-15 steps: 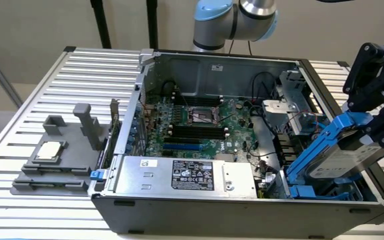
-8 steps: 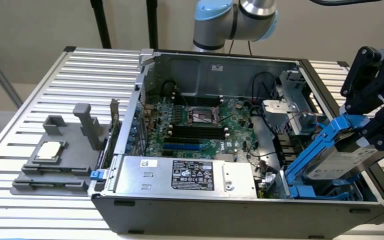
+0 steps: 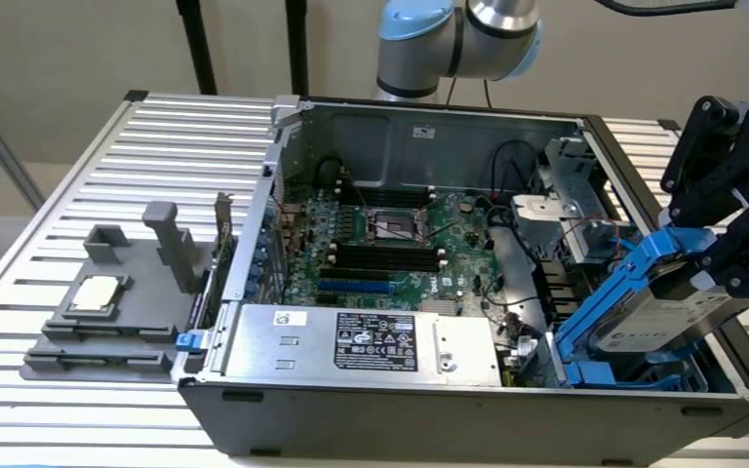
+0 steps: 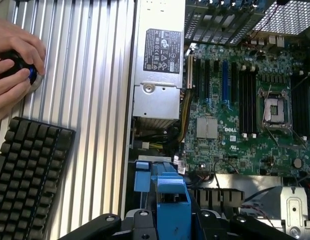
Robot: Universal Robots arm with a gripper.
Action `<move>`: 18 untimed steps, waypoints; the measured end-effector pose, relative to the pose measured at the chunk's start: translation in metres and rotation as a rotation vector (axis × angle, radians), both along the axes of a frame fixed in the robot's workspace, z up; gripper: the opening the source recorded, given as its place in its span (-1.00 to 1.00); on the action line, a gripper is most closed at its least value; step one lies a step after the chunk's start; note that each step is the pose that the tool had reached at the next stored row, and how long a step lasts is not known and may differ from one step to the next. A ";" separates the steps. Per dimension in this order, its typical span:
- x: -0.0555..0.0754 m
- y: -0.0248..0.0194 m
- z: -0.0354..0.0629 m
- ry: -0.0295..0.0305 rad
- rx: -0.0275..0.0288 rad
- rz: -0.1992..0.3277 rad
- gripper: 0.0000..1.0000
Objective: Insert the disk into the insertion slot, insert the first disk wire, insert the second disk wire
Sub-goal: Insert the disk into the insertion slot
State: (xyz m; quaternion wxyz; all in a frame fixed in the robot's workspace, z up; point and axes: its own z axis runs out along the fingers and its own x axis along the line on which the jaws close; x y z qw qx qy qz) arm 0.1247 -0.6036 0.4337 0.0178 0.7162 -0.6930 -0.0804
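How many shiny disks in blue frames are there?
1. The disk is held tilted in the gripper at the exterior view's right, over the insertion slot. Others may be hidden inside the computer case.

We read this as a robotics lab bench: a ribbed silver aluminium tabletop carries an open dark-grey computer tower case under a silver-and-blue robot arm, with a black keyboard and a person's hand on a round black controller.

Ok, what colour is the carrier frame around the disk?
Bright blue carrier frame around the silver disk; the exterior view shows it best.
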 end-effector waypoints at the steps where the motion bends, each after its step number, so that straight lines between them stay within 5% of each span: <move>1: 0.000 0.0000 -0.0008 0.0001 0.0002 0.000 -0.35; 5: 0.000 0.0000 -0.0039 0.0001 0.0017 0.000 -0.35; 12: 0.000 0.0000 -0.0083 0.0002 0.0246 0.000 -0.35; 18: 0.000 0.0000 -0.0103 0.0007 0.0261 0.001 -0.35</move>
